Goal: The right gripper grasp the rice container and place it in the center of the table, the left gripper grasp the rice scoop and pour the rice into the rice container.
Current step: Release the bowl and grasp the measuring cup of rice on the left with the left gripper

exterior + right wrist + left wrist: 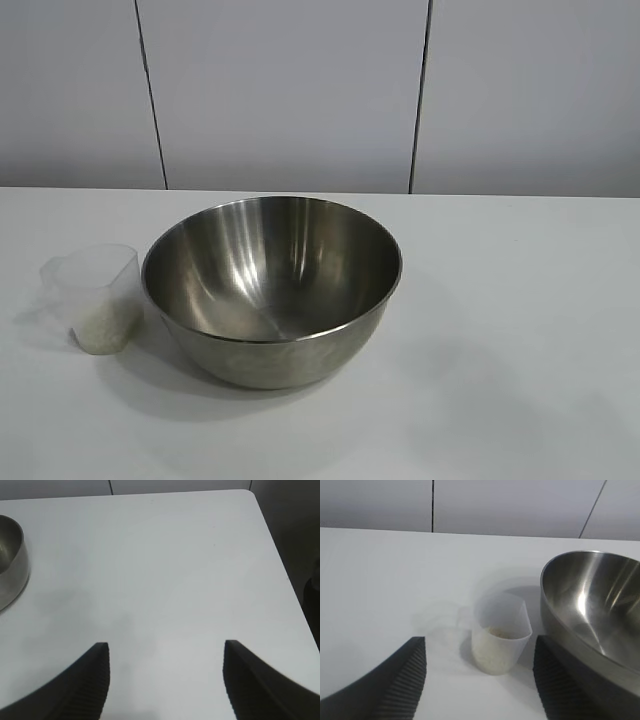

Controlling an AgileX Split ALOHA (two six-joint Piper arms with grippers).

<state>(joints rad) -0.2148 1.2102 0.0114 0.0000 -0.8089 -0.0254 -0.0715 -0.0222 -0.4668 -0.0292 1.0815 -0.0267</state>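
From outside, the rice container (272, 285) sits mid-table (520, 330), the rice scoop (97, 297) beside it toward the left edge. My left gripper (480, 672) gapes, released, before the scoop. My right gripper (166, 675) gapes over bare surface near the right edge.

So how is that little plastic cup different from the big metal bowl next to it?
The rice scoop is small, translucent plastic; the rice container is large, shiny steel. The scoop holds white rice, while the container looks empty. Both stand upright, side by side on the white table.
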